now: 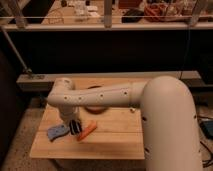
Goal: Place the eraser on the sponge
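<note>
Evidently incomplete — my gripper point(74, 125), pinching the eraser point(75, 129), hangs just right of the sponge point(56, 132); setting it down remains.

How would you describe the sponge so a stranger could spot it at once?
Find the wooden table under the white arm. Near its front left corner in the picture, just left of the gripper, lies the sponge. It is flat, blue-grey and wavy-edged, unlike the orange carrot nearby.
</note>
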`<state>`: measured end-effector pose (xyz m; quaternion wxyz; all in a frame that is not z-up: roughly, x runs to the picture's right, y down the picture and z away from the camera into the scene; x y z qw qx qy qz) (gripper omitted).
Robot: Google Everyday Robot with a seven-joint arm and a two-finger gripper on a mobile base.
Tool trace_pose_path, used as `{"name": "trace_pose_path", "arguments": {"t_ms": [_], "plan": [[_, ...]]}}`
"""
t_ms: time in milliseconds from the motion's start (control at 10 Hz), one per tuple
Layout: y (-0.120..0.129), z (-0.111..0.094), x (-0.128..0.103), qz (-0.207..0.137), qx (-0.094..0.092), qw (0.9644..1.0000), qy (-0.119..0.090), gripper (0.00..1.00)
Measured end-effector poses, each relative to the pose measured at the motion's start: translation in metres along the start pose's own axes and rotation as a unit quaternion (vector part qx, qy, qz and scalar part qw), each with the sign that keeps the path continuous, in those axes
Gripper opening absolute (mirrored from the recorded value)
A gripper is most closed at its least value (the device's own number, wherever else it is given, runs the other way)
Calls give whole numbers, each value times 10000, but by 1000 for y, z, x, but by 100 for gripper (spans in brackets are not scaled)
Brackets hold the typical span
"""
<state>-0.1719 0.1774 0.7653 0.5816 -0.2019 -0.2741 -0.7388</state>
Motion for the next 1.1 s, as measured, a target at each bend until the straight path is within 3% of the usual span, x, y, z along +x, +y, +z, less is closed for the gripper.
{"name": "trace_pose_path", "arguments": {"t_ms": [1100], "plan": [[-24,3,7,-312,-55,9994,114,0]]}}
